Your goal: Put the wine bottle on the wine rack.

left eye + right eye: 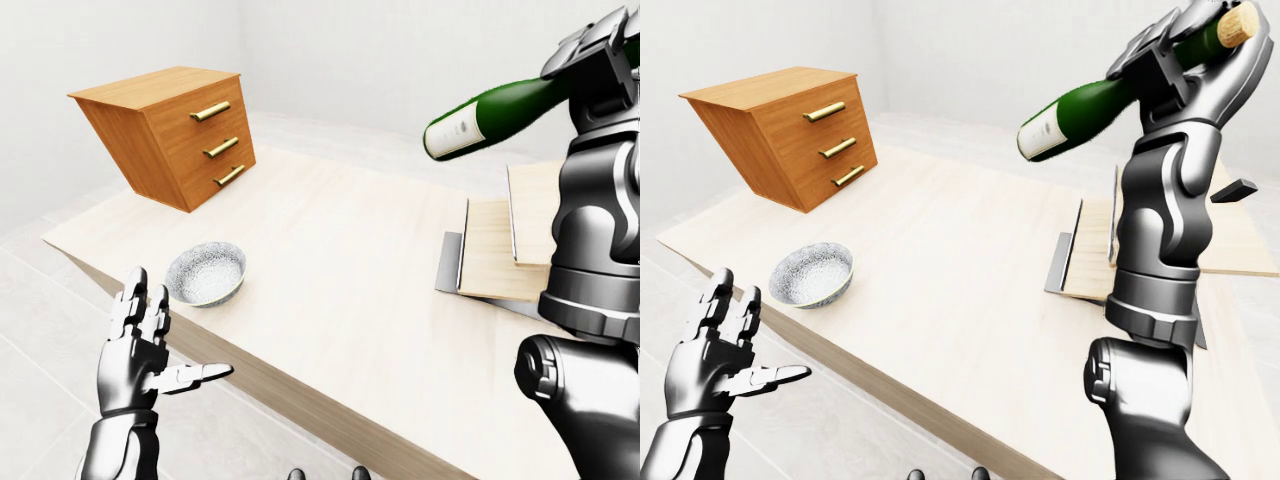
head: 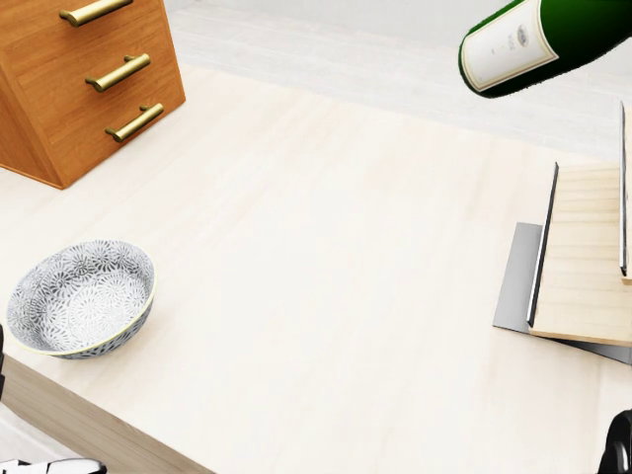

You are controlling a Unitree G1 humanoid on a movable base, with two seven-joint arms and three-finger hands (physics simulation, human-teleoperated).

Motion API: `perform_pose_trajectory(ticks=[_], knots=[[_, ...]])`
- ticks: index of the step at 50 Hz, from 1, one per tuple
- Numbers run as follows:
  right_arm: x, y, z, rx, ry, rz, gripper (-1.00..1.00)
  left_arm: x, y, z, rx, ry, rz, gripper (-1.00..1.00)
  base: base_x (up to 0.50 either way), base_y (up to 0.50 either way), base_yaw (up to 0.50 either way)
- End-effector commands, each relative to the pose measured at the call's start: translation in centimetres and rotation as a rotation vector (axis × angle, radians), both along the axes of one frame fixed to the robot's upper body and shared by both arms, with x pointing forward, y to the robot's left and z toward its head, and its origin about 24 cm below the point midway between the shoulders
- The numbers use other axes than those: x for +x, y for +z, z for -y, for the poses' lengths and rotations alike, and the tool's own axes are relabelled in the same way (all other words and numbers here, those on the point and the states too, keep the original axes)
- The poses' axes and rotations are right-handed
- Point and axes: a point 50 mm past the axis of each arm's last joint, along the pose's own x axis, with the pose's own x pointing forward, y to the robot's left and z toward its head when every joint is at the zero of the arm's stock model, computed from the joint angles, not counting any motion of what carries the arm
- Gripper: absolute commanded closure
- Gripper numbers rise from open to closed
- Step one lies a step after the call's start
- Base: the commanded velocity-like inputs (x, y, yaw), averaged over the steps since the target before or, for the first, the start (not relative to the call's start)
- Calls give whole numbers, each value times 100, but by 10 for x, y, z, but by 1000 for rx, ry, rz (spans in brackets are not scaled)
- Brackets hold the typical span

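Right-eye view: I am carrying the wine bottle [image 1: 1090, 108] high, right hand [image 1: 1200, 50] fingers clamped around its neck, so I am keeping it tilted while moving toward the rack [image 1: 1095, 250] below those fingers.

Glossy green glass wine bottle [image 1: 1080, 110]
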Motion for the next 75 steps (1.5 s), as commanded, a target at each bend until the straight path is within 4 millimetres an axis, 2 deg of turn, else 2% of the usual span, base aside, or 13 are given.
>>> perform_pose_trajectory(ticks=[1,6,9,22,24,27,37,44,48,56,60,75], knots=[[-9,12,27,79,-38,21,100,1,4,3,5,-1,19,-100,0,0,0],[-23,17,46,116,-75,57,100,0,8,4,9,-5,32,-100,0,0,0],[-31,17,59,220,-65,85,100,-1,6,4,6,-4,23,-100,0,0,0],[-49,13,87,260,-98,66,100,0,15,7,28,-8,60,-100,0,0,0],[-53,14,95,362,-60,100,100,1,15,7,33,-8,54,-100,0,0,0],[-57,16,95,339,-59,87,100,3,14,7,29,-9,53,-100,0,0,0],[-69,15,109,354,-68,72,100,4,19,7,41,-11,74,-100,0,0,0],[-81,16,121,404,-62,80,100,6,15,5,41,-1,57,-100,0,0,0],[-91,15,131,397,-76,80,100,5,17,6,44,-1,61,-100,0,0,0],[-110,17,135,458,-67,83,100,5,14,5,35,1,51,-100,0,0,0],[-120,17,140,472,-54,90,100,2,18,5,40,2,69,-100,0,0,0],[-129,16,150,492,-63,73,100,0,22,6,43,5,86,-100,0,0,0]])
